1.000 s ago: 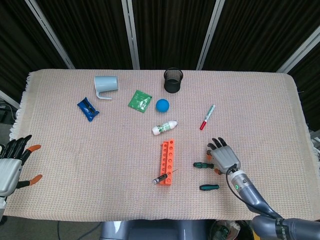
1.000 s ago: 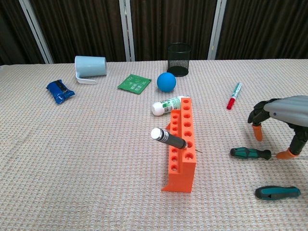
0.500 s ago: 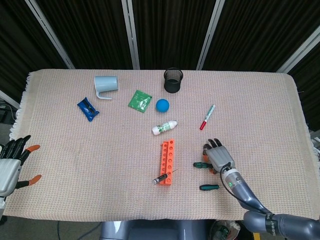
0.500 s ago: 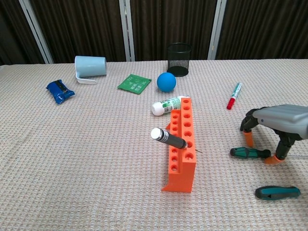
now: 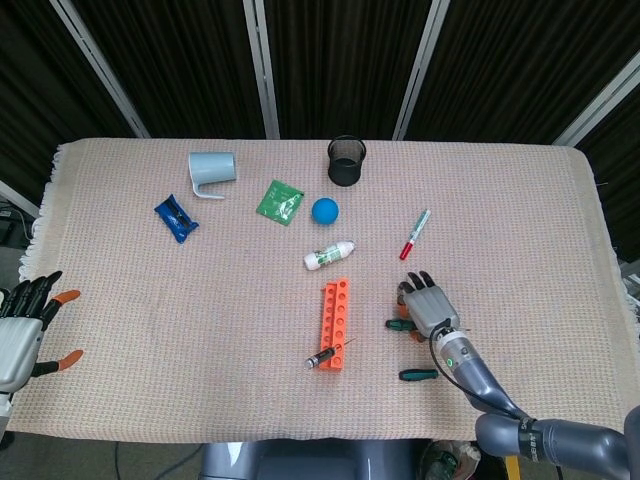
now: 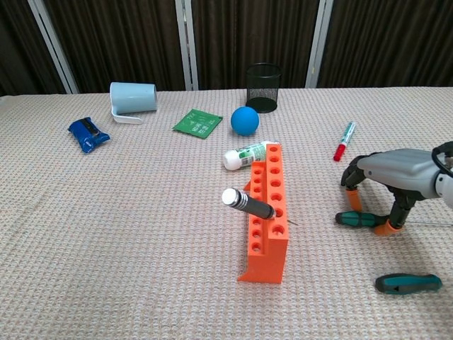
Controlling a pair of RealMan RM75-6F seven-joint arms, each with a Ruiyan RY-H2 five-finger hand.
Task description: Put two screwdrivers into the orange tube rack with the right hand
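Orange tube rack [image 6: 267, 212] as landmark, standing on the woven tan tablecloth [image 6: 127, 234] with its long side running away from the cameras. Nearest of all, to the right of the rack's near end: a teal-handled screwdriver [image 6: 407, 283] lying flat on the cloth, apart from everything. In the rack's near end: a black-handled screwdriver [image 6: 248, 204] already slotted into a hole, leaning out to the left with its pale round cap up. Level with that end, to the right: a green-handled screwdriver [image 6: 359, 219] lying flat, with the right hand [image 6: 386, 185] arched directly over it, orange fingertips [image 6: 350, 201] down on both sides of the handle; fingers curved but spread, not closed on the tool, whether touching it impossible to tell. Far off to the left of the rack, at the table's edge in the head view: the left hand [image 5: 22, 328], holding nothing, fingers apart. Just beyond the rack's far end: a small white bottle [image 6: 244, 154] on its side. Farther back and right of the rack: a red-and-green marker [image 6: 343, 141]. Farther back still: a blue ball [image 6: 244, 120], a green packet [image 6: 197, 122] to its left, and a blue wrapper [image 6: 88, 134] well left. At the very back: a pale blue mug [image 6: 132, 99] on its side to the left, and a black mesh cup [image 6: 263, 78] upright behind the ball.
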